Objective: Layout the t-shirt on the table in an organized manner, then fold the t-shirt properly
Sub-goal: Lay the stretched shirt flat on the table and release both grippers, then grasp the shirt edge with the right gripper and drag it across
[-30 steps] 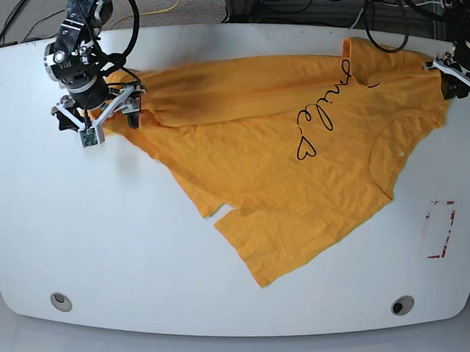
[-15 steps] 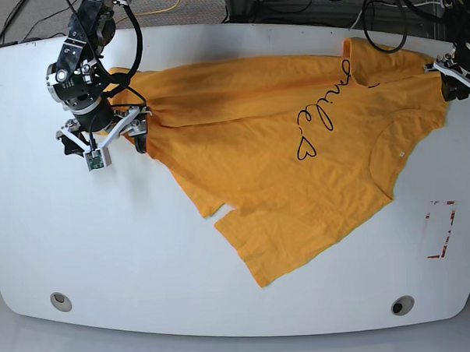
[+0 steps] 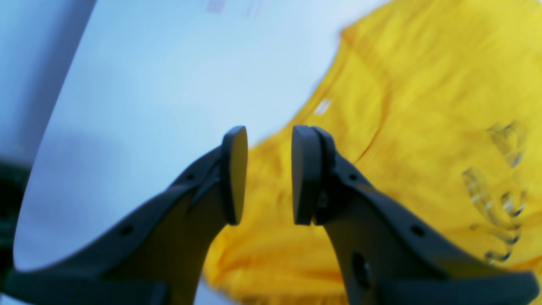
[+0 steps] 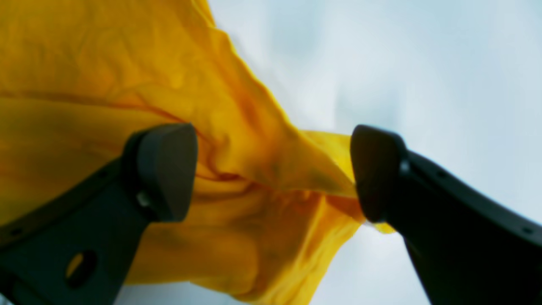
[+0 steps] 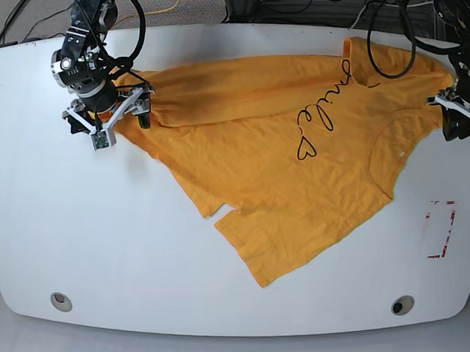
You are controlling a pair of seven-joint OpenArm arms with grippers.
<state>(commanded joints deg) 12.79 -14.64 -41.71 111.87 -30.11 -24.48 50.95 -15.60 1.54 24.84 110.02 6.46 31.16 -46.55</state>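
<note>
The orange-yellow t-shirt (image 5: 281,166) lies spread slantwise over the white table (image 5: 105,244), its black lettering (image 5: 322,114) and heart facing up. My right gripper (image 5: 108,121) stands at the shirt's far-left end. In the right wrist view this gripper (image 4: 271,140) is open wide and straddles a bunched fold of the t-shirt (image 4: 237,127), whose tip touches one finger. My left gripper (image 5: 453,123) hovers at the shirt's right edge. In its own view the left gripper (image 3: 269,131) shows a narrow gap with nothing in it, and the t-shirt (image 3: 402,127) lies beyond.
A red rectangular outline (image 5: 440,229) marks the table near the right front. Two round grommet holes (image 5: 61,300) (image 5: 402,305) sit along the front edge. Cables hang behind the table's far edge.
The left gripper has moved toward the front, away from the shirt's far-right corner. The right gripper has shifted back toward the far edge, over the shirt's left end.
</note>
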